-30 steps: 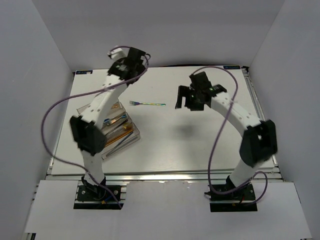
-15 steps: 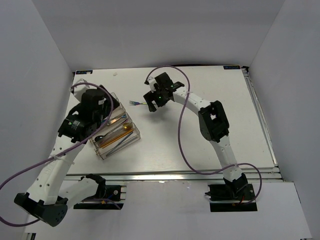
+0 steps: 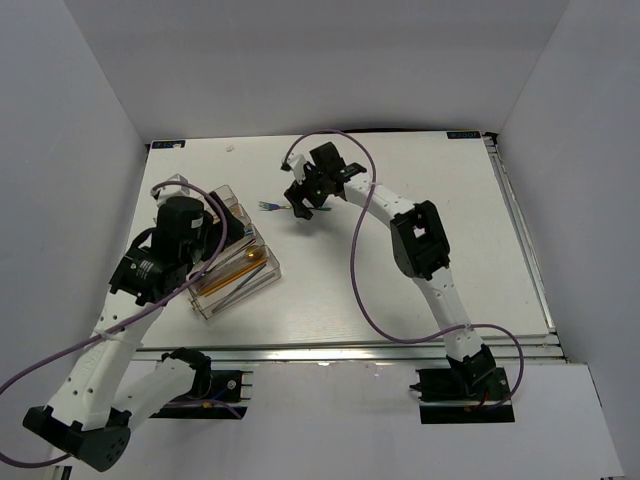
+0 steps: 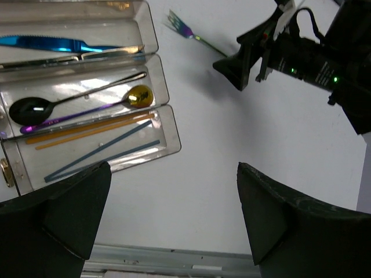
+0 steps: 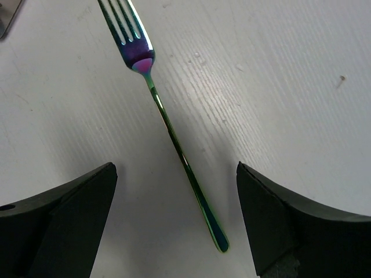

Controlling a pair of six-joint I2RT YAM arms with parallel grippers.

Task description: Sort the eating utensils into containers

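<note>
Near: left fingers (image 4: 64,214) spread wide, holding nothing. Tray (image 4: 159,81) sits just ahead and to their left, with knife (image 4: 46,43), spoons (image 4: 35,109) and sticks (image 4: 93,128) in its compartments.
Far: right fingers (image 5: 64,214) spread wide and empty, low over table (image 5: 278,87). Fork (image 5: 168,127) lies flat between them, handle end nearest, tines away.

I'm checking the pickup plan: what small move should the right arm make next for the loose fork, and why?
Probably lower the right tool straight down, then close: the fork lies flat on the table outside the tray, its handle running between the tool's open fingers, not yet touched.
</note>
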